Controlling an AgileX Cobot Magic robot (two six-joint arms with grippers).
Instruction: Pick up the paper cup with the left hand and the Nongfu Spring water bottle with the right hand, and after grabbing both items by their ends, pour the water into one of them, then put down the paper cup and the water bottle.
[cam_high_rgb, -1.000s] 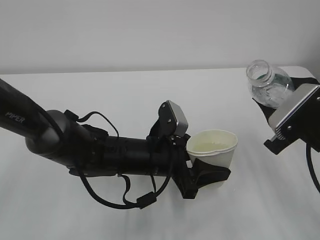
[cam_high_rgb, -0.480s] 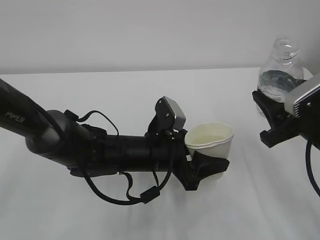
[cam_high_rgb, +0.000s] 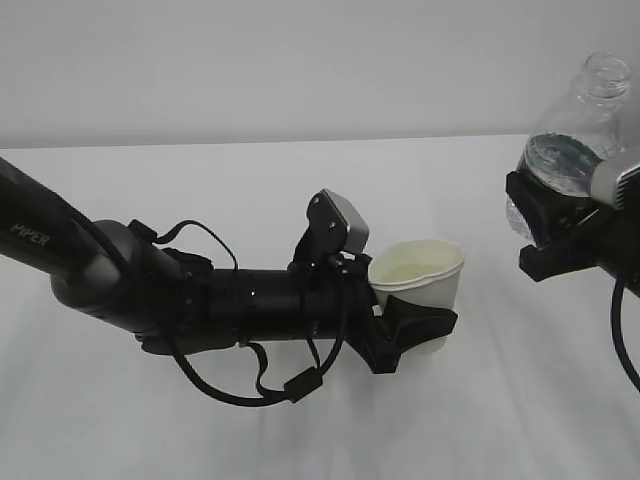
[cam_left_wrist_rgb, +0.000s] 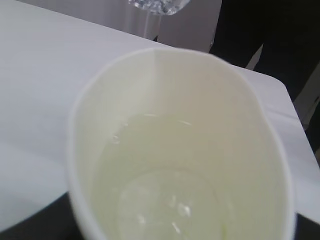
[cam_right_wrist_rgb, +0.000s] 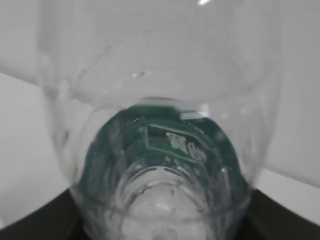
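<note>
L gripper (cam_high_rgb: 420, 335) clamps paper cup (cam_high_rgb: 420, 285) low on its wall, centre of table (cam_high_rgb: 300, 180); cup base visible below fingers. Water (cam_left_wrist_rgb: 165, 200) pools inside. R gripper (cam_high_rgb: 545, 230), at 3 o'clock of cup, grips Nongfu Spring water bottle (cam_high_rgb: 585, 130) tilted, neck leaning right, well apart; label barely visible, arm cut off by frame edge.

The paper cup (cam_high_rgb: 418, 290) is plain white outside and pale cream inside, with clear water (cam_left_wrist_rgb: 165, 200) pooled in its bottom. The bottle (cam_high_rgb: 578, 145) on the right is clear, ribbed plastic with a dark green label bearing a white mark. The left arm (cam_high_rgb: 150, 290) is black with white "PIPER" lettering and a grey camera block (cam_high_rgb: 338, 222). The table (cam_high_rgb: 200, 180) is white, the far wall (cam_high_rgb: 300, 60) pale grey.
</note>
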